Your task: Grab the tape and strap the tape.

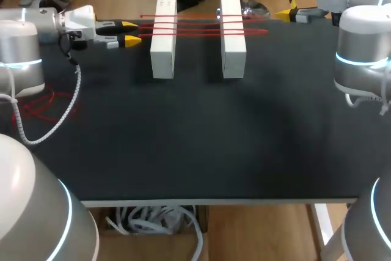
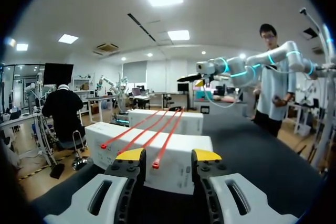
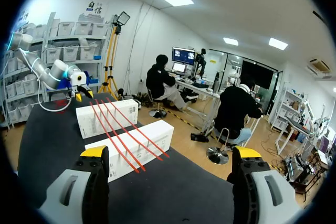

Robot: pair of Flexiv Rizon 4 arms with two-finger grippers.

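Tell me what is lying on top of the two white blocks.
Four red tape strips lie side by side across the left block and the right block, bridging the gap between. The block surface directly under each strip is covered.

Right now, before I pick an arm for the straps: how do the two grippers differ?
The left gripper has fingers narrowly apart; the right gripper has them spread wide. The left gripper sits close to the left block, strap ends ahead of its tips; the right gripper stands further back from the right block. Both are open, empty, and face the straps from opposite ends.
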